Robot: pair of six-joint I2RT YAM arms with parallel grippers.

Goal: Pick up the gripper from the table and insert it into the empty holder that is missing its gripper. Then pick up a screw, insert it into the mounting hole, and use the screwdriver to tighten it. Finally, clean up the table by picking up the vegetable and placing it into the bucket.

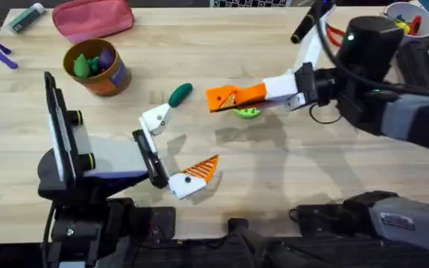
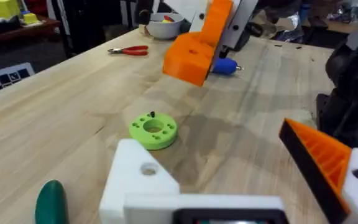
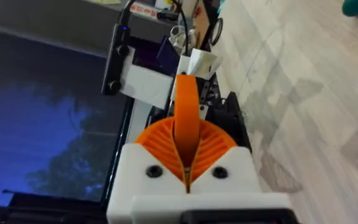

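Above the middle of the table (image 1: 274, 186), the right gripper (image 1: 222, 98) reaches in from the right side, its two orange ribbed pads pressed together on the small orange gripper fingertip (image 3: 186, 118), which stands out edge-on past the pads in the right wrist view. Just beneath and beside it, a round green disc with holes (image 1: 247, 113) lies flat on the wood, a tiny dark screw (image 2: 152, 114) standing on its rim in the left wrist view. Lower and to the left, the left gripper (image 1: 176, 152) is spread wide and has hold of nothing: one white finger carries an orange ribbed pad (image 1: 203, 170), while the other is the bare white holder (image 1: 156, 117), whose mounting hole (image 2: 148, 168) faces up in the left wrist view. The dark-green vegetable (image 1: 180, 94) lies on the table right at the tip of that bare holder, so close that contact cannot be ruled out. Farther left and back, the bucket (image 1: 100, 67) stands upright with green and purple toy pieces inside. The blue screwdriver (image 2: 225, 66) rests on the table behind the right gripper in the left wrist view, with red-handled pliers (image 2: 129, 50) and a white bowl (image 2: 164, 25) well beyond. A pink pouch (image 1: 93, 18) lies at the far edge.
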